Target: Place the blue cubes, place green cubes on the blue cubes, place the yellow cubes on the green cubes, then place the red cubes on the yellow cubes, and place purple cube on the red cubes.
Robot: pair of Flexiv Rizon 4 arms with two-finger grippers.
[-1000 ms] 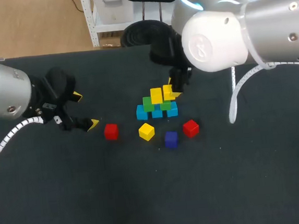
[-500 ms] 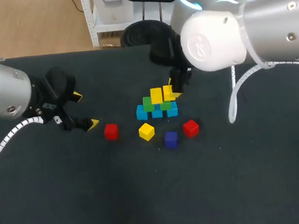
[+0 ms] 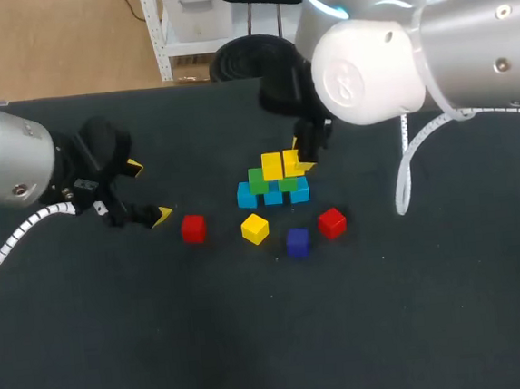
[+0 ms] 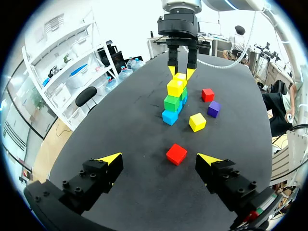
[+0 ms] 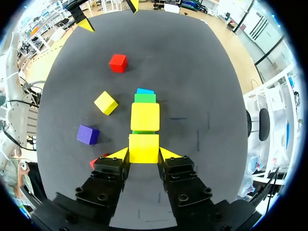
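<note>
- left gripper [image 3: 149, 191]: held wide and empty well above the table [image 3: 90, 337], well left of the stack; best kept there so the build is not crowded
- near red cube [image 3: 193, 228]: loose on the table, just beside the left gripper's lower tip; not needed for this step
- loose yellow cube [image 3: 255, 229]: lying in front of the stack, apart from it
- blue cubes [image 3: 273, 196]: set in a row as the base; green cubes [image 3: 257, 181] stacked on them; seated yellow cube [image 3: 271, 166] resting on the green layer
- held yellow cube [image 3: 291, 159]: clamped between the fingers of the right gripper [image 5: 143, 154], above the right-hand green cube and just beside the seated one; contact with the green beneath cannot be told
- step judged: seating this yellow; cube to be lowered square, edges lined with its neighbour; fingers to be parted only once it bears fully, then lifted straight up, lest the neighbour be dragged
- purple cube [image 3: 298, 241] and far red cube [image 3: 332, 223]: waiting loose in front, right of the loose yellow
</note>
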